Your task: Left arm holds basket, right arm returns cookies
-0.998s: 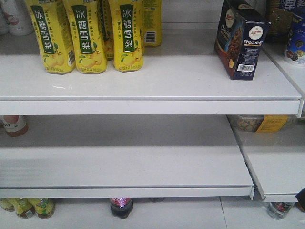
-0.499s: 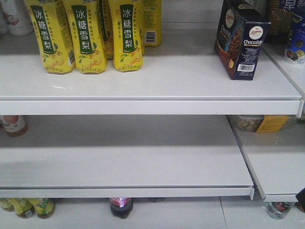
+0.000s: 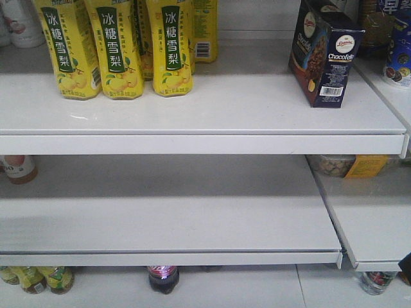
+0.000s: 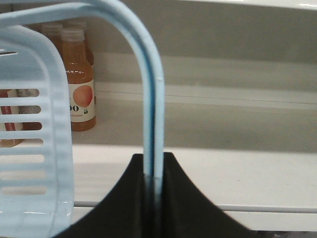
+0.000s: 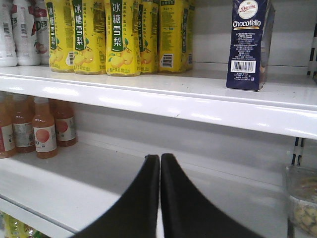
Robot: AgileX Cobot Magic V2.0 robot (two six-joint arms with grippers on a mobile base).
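A: Where do our jaws stand?

B: On the left gripper (image 4: 152,191) the two black fingers are pressed together on the looped handle (image 4: 148,99) of the basket (image 4: 34,144), the light blue strip pinched upright between them. The slatted basket wall hangs just to the left of that grip. On the right gripper (image 5: 160,198) the fingers meet with nothing between them; we carry no load there.

A: And the cookies?

B: The cookies (image 3: 324,54) stand upright on the upper shelf (image 3: 192,112), toward its right end, well apart from the yellow drink cartons (image 3: 122,48) on the left. From the right wrist we see the same box (image 5: 247,44) above and to the right of our closed fingers, which sit lower, in front of the shelf below.

A: What has changed over the last second?

B: Nothing we can see. The front view matches the two earlier ones: the box is in the same spot, at the same angle, and no arm enters that view.

A: So what does that mean for us?

B: We judge the return done. The box rests free on the shelf, our right fingers are off it, and the left only needs to keep the basket steady.
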